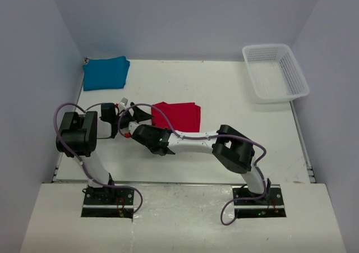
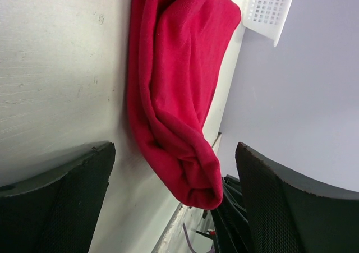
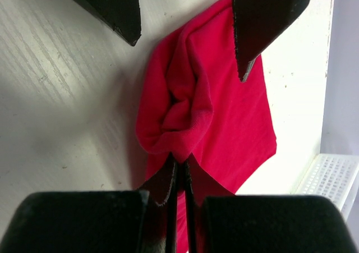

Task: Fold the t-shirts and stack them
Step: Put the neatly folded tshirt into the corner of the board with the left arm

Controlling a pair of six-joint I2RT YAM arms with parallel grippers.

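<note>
Nearest the camera, both arm bases sit on the near side of the red shirt (image 1: 176, 116), past the near edge of the table (image 1: 241, 99). The left arm's elbow stands by the table's left edge, to the near left of the red shirt. The right arm's forearm lies across the tabletop just near of the red shirt.

The right claw (image 3: 180, 177) is pressed closed on the red shirt's bunched left end, with a pinch of cloth between its tips. The left claw (image 2: 174, 146) is spread wide at that same end. Its fingers (image 2: 61, 197) stand on either side of the cloth, and it holds nothing. Whether either finger touches the cloth cannot be told. In the right wrist view these fingers (image 3: 112, 6) show one over bare table and one over the cloth.

The red shirt lies folded in a rough rectangle left of the table's middle, flat except for the gathered end. To its right, a wide stretch of white tabletop runs to the table's right edge. More tabletop lies beyond it, up to the back wall (image 1: 185, 23).

Farthest off, the blue shirt (image 1: 105, 72) lies folded in the corner far left of the red shirt, against the left wall. The white mesh basket (image 1: 291, 76) sits far right of the red shirt, well apart from it, by the right wall.
</note>
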